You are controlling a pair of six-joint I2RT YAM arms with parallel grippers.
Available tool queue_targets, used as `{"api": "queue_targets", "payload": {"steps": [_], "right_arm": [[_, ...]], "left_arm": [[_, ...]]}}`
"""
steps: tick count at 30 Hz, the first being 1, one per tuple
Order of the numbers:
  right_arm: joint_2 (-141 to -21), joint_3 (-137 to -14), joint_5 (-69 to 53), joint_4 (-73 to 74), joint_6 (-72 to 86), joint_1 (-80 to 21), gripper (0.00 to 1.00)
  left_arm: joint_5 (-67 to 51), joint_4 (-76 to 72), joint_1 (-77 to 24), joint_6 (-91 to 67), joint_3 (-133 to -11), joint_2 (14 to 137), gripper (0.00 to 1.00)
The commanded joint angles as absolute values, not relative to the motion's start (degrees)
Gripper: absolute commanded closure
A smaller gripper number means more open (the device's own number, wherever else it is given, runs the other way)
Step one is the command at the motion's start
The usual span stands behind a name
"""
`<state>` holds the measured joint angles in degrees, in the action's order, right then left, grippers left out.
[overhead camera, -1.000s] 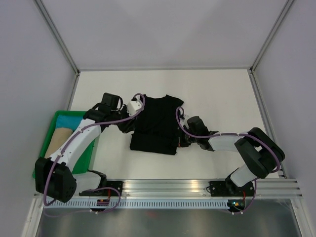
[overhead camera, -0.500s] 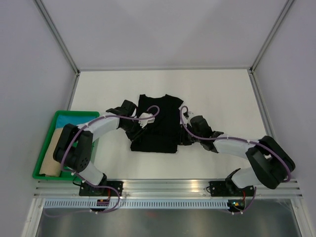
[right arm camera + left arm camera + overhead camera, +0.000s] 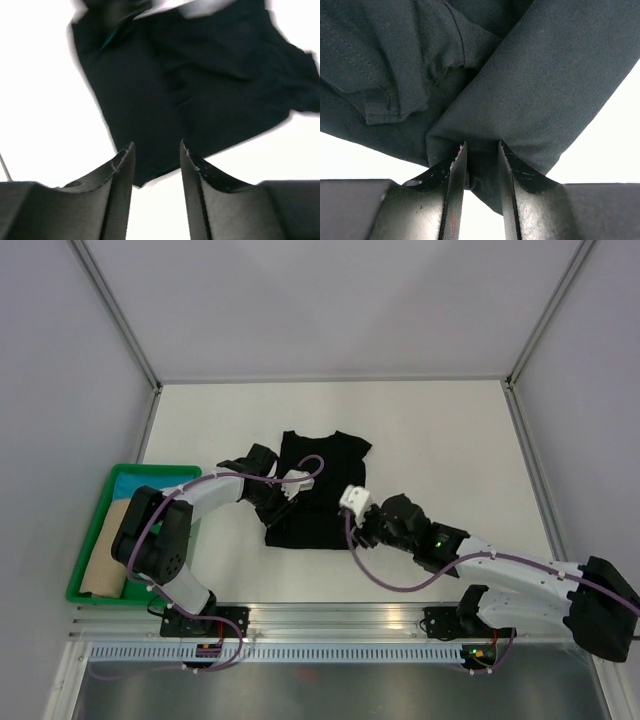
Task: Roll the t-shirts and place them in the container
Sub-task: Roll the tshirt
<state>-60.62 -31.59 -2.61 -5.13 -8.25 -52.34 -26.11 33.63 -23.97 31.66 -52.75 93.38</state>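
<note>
Left gripper (image 3: 481, 147) stands part open over the t-shirt (image 3: 325, 510) at the edge nearest the green tray (image 3: 150, 468); right gripper (image 3: 156, 147) hangs open and empty.
Black cloth lies loose between the left fingers, and the shirt lies part-folded on the white table (image 3: 450, 430) beside the tray. The right jaws stand apart over the near corner farthest from the tray. I'd say carry the fold away from the tray low and evenly, top layer only, leaving a narrow, square strip to roll.
</note>
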Motion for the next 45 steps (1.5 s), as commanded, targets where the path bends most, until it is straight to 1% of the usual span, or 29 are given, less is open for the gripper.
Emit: {"api": "queue_targets", "payload": {"steps": [1, 2, 3, 4, 6, 9, 14, 16, 17, 18, 20, 21, 23, 24, 26, 27, 29, 31, 33, 34, 36, 37, 38, 40, 42, 45], "right_arm": [[-65.6, -32.9, 7.2, 2.3, -31.6, -62.8, 0.5], [-68.5, -32.9, 8.7, 2.4, -32.6, -64.5, 0.47], [-70.1, -33.0, 11.1, 2.8, -33.5, -66.6, 0.42], [-71.6, -33.7, 12.4, 2.7, -33.4, -67.5, 0.33], [-75.2, -34.2, 14.5, 2.6, -33.3, -69.6, 0.3], [-78.7, -34.7, 17.7, 0.9, -33.0, -70.2, 0.3], [-85.0, -36.9, 22.1, 1.2, -30.9, -70.3, 0.32], [-86.3, -37.4, 22.2, 2.0, -29.8, -69.5, 0.4], [-87.4, -37.4, 22.3, 1.3, -28.7, -68.7, 0.46], [-87.9, -37.4, 22.2, 1.3, -28.2, -68.4, 0.58], [-89.3, -37.8, 23.2, 1.3, -26.9, -67.9, 0.74], [-89.3, -38.1, 23.0, 2.5, -26.6, -67.6, 0.84], [-88.6, -39.2, 21.0, 3.9, -26.0, -66.8, 0.96], [-88.1, -39.7, 19.5, 4.6, -25.5, -66.5, 1.0], [-86.4, -40.3, 16.3, 5.4, -24.6, -64.4, 1.0], [-86.0, -40.7, 12.1, 5.7, -23.9, -63.5, 1.0], [-85.1, -40.9, 8.4, 6.3, -23.6, -60.8, 1.0], [-83.9, -41.0, 3.9, 6.4, -23.3, -59.3, 1.0], [-82.8, -41.3, -1.7, 6.6, -22.9, -57.2, 1.0], [-81.9, -41.5, -3.4, 6.8, -22.9, -56.5, 1.0], [-81.1, -41.7, -6.2, 7.0, -22.9, -54.8, 1.0], [-80.6, -41.7, -8.8, 7.0, -22.9, -54.1, 1.0], [-80.4, -41.4, -10.4, 6.9, -22.9, -53.7, 1.0], [-80.7, -41.1, -14.8, 6.5, -22.3, -52.7, 1.0], [-81.2, -41.0, -16.7, 6.3, -21.8, -51.2, 1.0], [-81.8, -41.0, -19.2, 6.3, -21.2, -49.7, 1.0]], "left_arm": [[-26.5, 30.8, -23.8, 30.8, -52.0, 92.6, 0.62], [-26.5, 30.8, -23.8, 30.8, -51.9, 92.5, 0.62], [-26.5, 30.8, -23.9, 30.8, -52.0, 92.5, 0.62], [-26.5, 30.8, -23.8, 30.9, -52.0, 92.6, 0.62], [-26.4, 30.8, -23.8, 30.9, -52.1, 92.9, 0.62], [-26.3, 30.8, -23.9, 31.5, -52.1, 93.0, 0.61], [-26.2, 30.8, -23.8, 32.2, -52.1, 92.8, 0.61], [-26.2, 30.8, -23.9, 32.1, -52.6, 92.8, 0.61], [-26.3, 30.8, -23.8, 32.1, -52.6, 92.6, 0.61], [-26.5, 30.9, -23.9, 32.3, -52.6, 92.5, 0.61], [-26.2, 31.5, -23.8, 32.6, -52.7, 91.8, 0.61], [-26.0, 31.9, -23.9, 32.8, -52.9, 91.5, 0.61], [-25.5, 32.9, -23.8, 33.0, -53.3, 90.4, 0.61], [-25.1, 33.5, -23.9, 32.6, -54.0, 89.7, 0.6], [-22.9, 34.8, -23.9, 31.9, -55.4, 87.4, 0.58], [-22.2, 37.3, -23.9, 31.2, -58.2, 86.8, 0.56], [-19.4, 39.4, -24.1, 30.9, -62.7, 85.0, 0.5], [-17.5, 42.2, -25.0, 32.3, -64.2, 83.7, 0.45], [-16.8, 43.2, -25.5, 34.9, -63.2, 81.1, 0.42], [-17.1, 43.9, -25.6, 35.8, -62.3, 79.9, 0.39], [-18.4, 43.9, -26.2, 38.4, -58.4, 76.1, 0.34], [-19.0, 43.8, -26.9, 39.7, -56.0, 75.2, 0.27], [-18.9, 43.5, -27.9, 40.1, -54.9, 74.3, 0.23], [-18.1, 42.4, -31.4, 40.8, -53.1, 73.0, 0.22], [-17.3, 41.0, -33.2, 41.3, -50.9, 72.5, 0.21], [-16.0, 37.5, -33.8, 42.4, -47.9, 72.9, 0.21]]}}
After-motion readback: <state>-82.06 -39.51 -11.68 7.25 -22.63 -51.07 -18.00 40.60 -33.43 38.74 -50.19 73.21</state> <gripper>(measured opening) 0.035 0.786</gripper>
